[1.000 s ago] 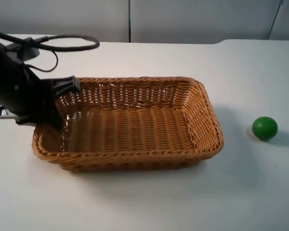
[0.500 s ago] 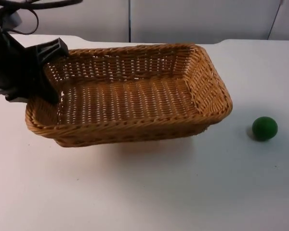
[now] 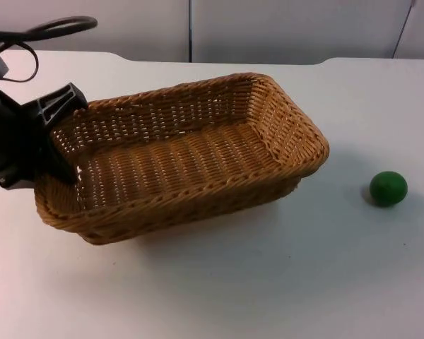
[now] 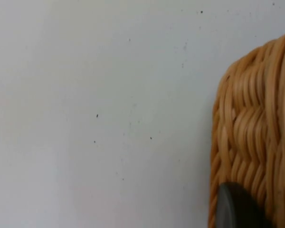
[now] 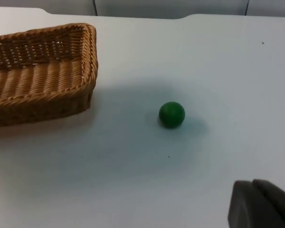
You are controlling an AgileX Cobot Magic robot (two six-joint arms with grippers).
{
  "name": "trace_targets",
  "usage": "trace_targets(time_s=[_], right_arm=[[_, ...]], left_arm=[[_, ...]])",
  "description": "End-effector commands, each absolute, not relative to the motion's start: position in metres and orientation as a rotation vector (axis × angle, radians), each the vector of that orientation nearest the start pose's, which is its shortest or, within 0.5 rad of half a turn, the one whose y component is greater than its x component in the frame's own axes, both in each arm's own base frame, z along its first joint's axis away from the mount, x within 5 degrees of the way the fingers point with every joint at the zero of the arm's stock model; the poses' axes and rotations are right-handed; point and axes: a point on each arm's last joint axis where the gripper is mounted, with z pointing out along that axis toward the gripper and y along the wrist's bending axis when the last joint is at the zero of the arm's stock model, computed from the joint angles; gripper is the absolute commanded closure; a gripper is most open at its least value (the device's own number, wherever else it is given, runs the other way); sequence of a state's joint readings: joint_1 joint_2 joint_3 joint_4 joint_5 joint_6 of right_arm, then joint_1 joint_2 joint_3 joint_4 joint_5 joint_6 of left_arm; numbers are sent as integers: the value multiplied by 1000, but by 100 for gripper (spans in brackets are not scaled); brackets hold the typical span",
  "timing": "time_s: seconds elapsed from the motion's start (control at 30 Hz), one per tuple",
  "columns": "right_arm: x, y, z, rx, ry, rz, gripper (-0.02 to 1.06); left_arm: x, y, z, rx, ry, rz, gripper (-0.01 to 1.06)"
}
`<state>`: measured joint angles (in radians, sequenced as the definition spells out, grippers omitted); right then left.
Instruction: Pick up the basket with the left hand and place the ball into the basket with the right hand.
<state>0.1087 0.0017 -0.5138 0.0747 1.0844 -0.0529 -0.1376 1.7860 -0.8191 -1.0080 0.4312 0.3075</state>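
- While the wicker basket point(image 3: 180, 155) is held tilted off the surface point(image 3: 268, 282), its short end is seen clamped in the left gripper point(image 3: 56, 152) fingers.
- Green ball point(image 3: 389, 188) lies on the surface beyond the basket's far end, on the right gripper point(image 5: 259, 206) side; that gripper is shut.

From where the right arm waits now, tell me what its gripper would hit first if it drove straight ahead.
Probably the bare white table. The right gripper looks down onto open surface; the green ball lies farther on and a little aside, the basket farther off to the side. Depth is hard to judge, so it might reach the ball instead.
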Motion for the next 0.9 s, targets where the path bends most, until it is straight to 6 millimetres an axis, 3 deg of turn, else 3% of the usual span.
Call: trace_targets(time_s=[0.0,0.87], right_arm=[[-8,5,278,-174,2048,132,104],[-8,6,278,-174,2048,134,104]], left_arm=[[304,-76,140,-678,2677,-766,105],[304,-77,141,-702,2672,-789,105]])
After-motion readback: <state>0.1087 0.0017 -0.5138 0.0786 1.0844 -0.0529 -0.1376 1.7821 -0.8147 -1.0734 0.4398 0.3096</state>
